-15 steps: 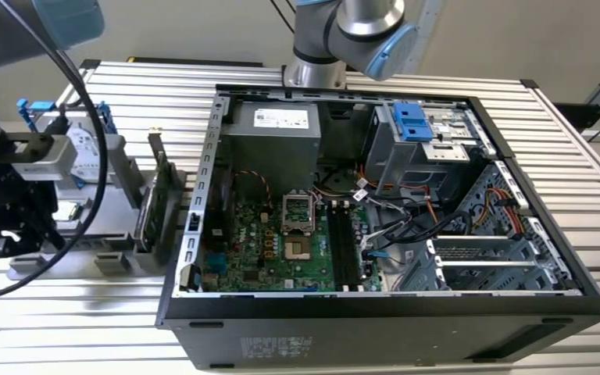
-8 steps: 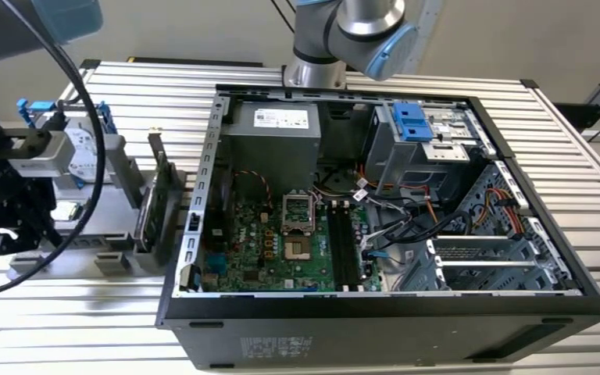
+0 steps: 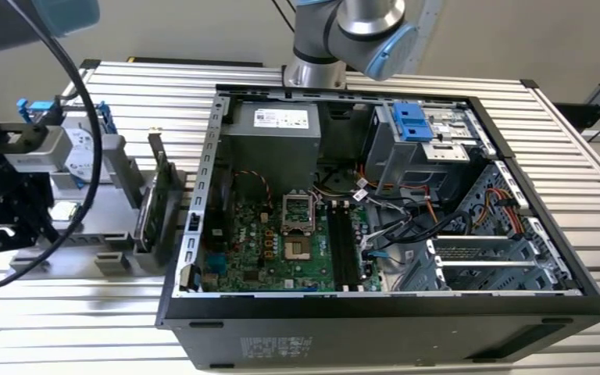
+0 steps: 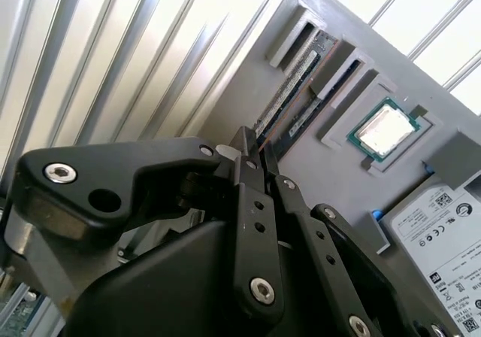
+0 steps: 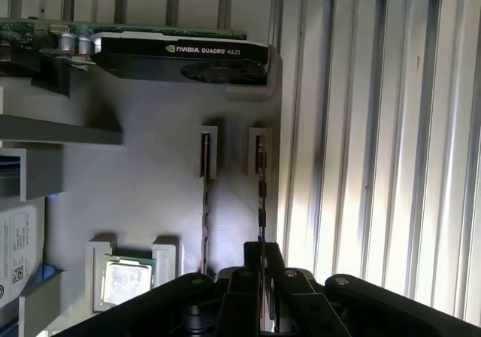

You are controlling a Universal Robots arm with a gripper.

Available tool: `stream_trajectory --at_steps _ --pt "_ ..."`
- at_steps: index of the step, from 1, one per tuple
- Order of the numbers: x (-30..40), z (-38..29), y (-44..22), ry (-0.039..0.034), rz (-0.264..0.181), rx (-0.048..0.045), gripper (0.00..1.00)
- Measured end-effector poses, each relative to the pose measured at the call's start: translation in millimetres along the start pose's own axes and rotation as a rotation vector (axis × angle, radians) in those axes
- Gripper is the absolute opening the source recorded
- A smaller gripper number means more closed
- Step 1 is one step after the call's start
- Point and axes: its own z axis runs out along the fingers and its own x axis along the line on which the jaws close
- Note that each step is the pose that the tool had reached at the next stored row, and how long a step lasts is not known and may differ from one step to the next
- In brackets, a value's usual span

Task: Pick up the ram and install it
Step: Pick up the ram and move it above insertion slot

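Silver table (image 3: 71, 328), striped by its ribbed slats. Black case (image 3: 383, 336) with a green motherboard (image 3: 279, 266), a bright blue latch (image 3: 412, 121), and orange, red, black and white cables (image 3: 425, 215). Silver arm (image 3: 316, 47) with a pale blue cap. In the second wrist view, a matte black gripper (image 4: 248, 145) dotted with silver screws. Plain grey tray (image 5: 150, 179). Dark ram (image 4: 289, 89). Silver processor (image 4: 385, 130) edged in green. Black card (image 5: 188, 55) on a green board. White drive label (image 4: 443, 224) with black print.
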Motion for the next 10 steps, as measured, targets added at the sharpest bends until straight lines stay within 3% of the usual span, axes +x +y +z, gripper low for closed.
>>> stream_trajectory --at_steps 10 --pt "-0.1 -7.2 0.3 -0.0001 0.000 0.0000 0.00"
